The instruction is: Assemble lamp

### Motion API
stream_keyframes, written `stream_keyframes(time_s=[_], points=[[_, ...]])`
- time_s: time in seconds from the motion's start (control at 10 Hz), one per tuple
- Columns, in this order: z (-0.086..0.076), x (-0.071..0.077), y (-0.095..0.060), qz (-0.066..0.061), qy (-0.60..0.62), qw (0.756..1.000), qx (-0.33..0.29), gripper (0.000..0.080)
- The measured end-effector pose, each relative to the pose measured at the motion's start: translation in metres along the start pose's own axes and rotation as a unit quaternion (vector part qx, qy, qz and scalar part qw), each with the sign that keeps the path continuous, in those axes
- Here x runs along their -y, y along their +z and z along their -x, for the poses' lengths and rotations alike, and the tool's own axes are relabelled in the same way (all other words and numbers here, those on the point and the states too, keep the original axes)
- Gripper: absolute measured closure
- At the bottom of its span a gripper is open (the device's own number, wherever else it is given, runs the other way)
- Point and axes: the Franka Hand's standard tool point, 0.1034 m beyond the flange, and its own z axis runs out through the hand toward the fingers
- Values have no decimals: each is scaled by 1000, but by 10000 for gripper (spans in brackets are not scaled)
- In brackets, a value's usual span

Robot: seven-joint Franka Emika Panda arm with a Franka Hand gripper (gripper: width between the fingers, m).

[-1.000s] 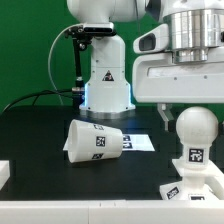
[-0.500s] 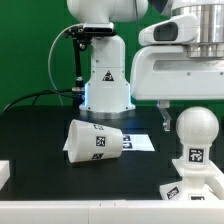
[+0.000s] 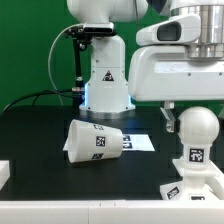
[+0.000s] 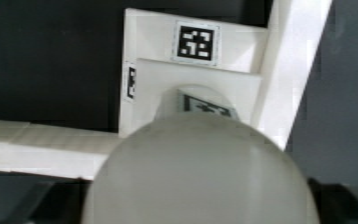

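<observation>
Lamp parts, three, white plastic with square tags, on black table (image 3: 40, 135).
- Shade (image 3: 93, 140): lying on its side at mid-table, tag facing the camera, just in front of the marker board (image 3: 140, 142).
- Bulb (image 3: 197, 128): upright at the exterior view's right, round head uppermost, tagged neck below. In the wrist view its head (image 4: 202, 170) fills the foreground.
- Base (image 3: 195, 190): flat, tagged, under the bulb; also seen from the wrist (image 4: 190, 75).
- Tool (image 3: 188, 104): lowered around the bulb head. One dark finger (image 3: 170, 116) shows beside the head; the gripper is open.
</observation>
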Motion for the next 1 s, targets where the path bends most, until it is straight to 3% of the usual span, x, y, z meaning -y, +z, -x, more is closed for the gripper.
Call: stream_keyframes(time_s=[0.4,1.0], points=[[-2,-9,-2,3,163,987,-6,226],[-2,-10,-2,4,176,984,-6,225]])
